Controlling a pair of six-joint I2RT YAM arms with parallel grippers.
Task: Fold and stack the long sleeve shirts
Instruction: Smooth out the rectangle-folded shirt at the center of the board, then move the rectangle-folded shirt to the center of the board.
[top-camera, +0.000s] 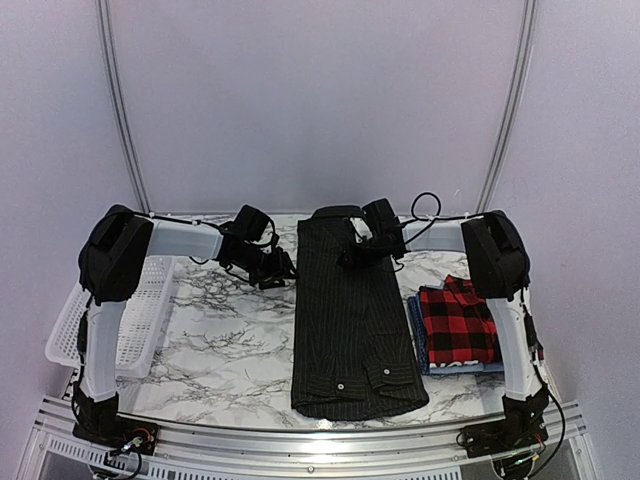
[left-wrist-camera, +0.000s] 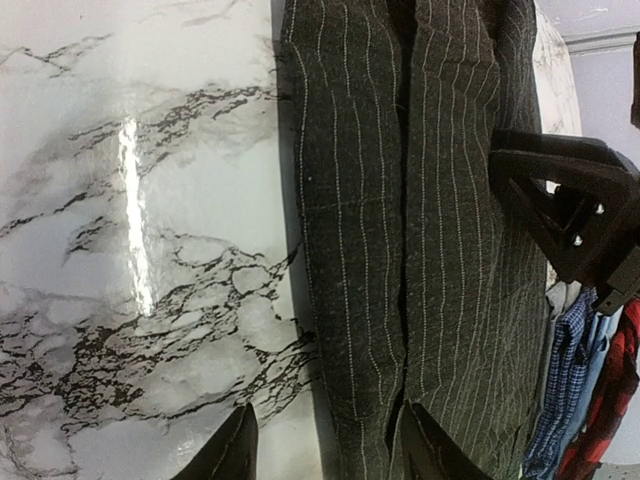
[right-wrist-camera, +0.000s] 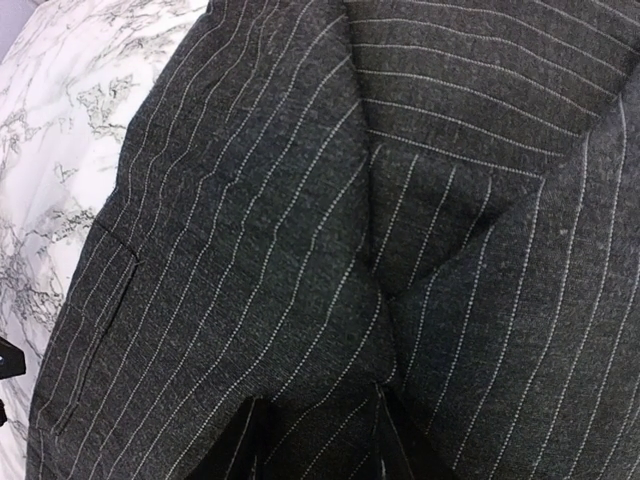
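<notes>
- The right gripper (right-wrist-camera: 320, 432) is seen with its fingers partly spread, low over the far end of the black pinstriped shirt (top-camera: 350, 330). No cloth is seen gathered between them.
- The left gripper (left-wrist-camera: 330, 455) is held spread and empty at the shirt's left edge, partly over the marble-patterned table (top-camera: 230, 340).
- The pinstriped shirt is laid in the middle of the table as a long narrow strip. It runs from the far edge to the near edge, with two buttoned cuffs at the near end.
- The step in hand is judged to be the cross fold. Both far corners should be taken together with all layers pinched, and the end carried level toward the cuffs so that the strip is not skewed.
- The cloth looks thin, limp and matt, with overlapping flaps under the right gripper. Slipping of the layers is to be expected on the glossy tabletop.
- The red-and-black plaid shirt (top-camera: 457, 322) is stacked, folded, on the blue shirt (top-camera: 414, 338) just right of the strip.
- A white mesh basket (top-camera: 140, 300) is set at the left edge.
</notes>
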